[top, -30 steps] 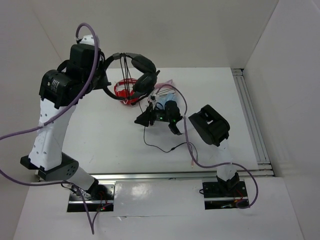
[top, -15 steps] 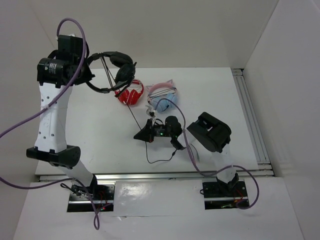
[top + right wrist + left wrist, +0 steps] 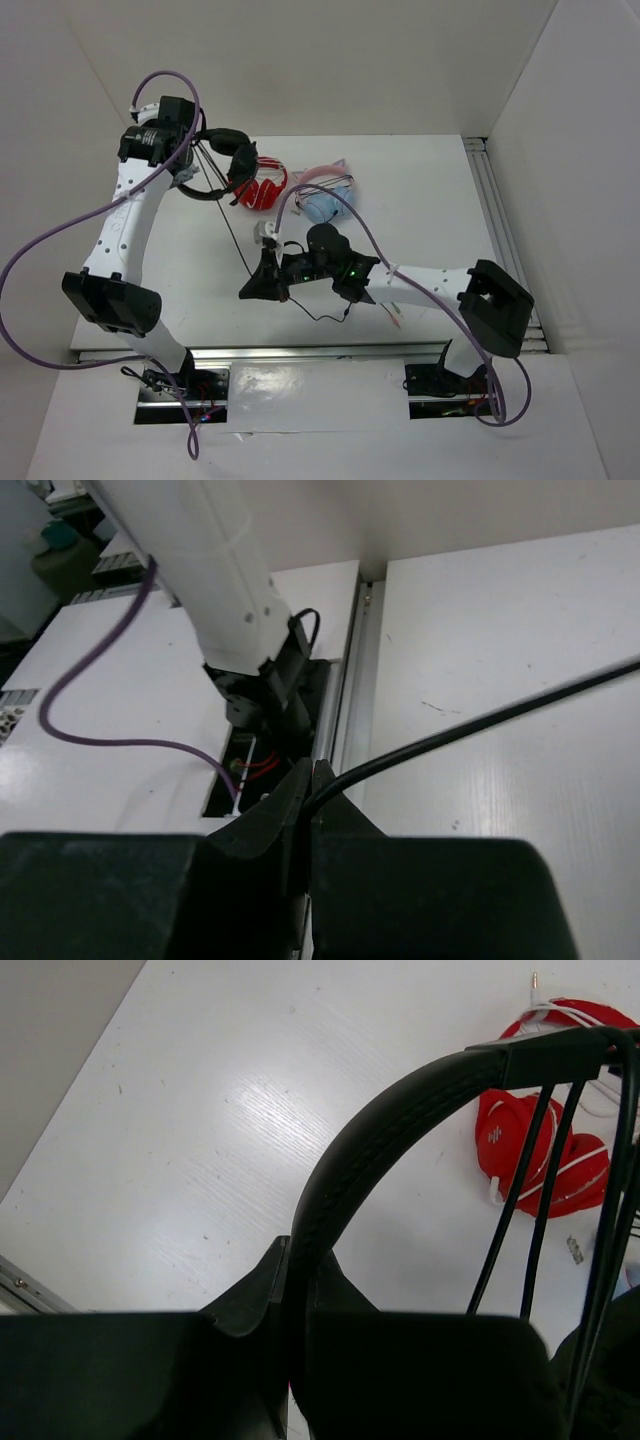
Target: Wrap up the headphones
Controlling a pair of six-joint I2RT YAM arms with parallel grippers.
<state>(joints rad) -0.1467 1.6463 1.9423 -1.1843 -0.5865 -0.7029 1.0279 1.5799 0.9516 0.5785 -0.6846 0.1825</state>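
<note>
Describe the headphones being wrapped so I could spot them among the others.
Follow the left arm toward the table's far left. The left gripper holds the black headphones by the headband, near red-and-white headphones and pale-blue cat-ear headphones lying flat. Only the black pair trails a thin cable to the right gripper.

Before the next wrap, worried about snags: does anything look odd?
Nothing damaged. The thin black cable runs straight and taut from the black over-ear headset, held aloft in the left gripper, to the shut right gripper.
</note>
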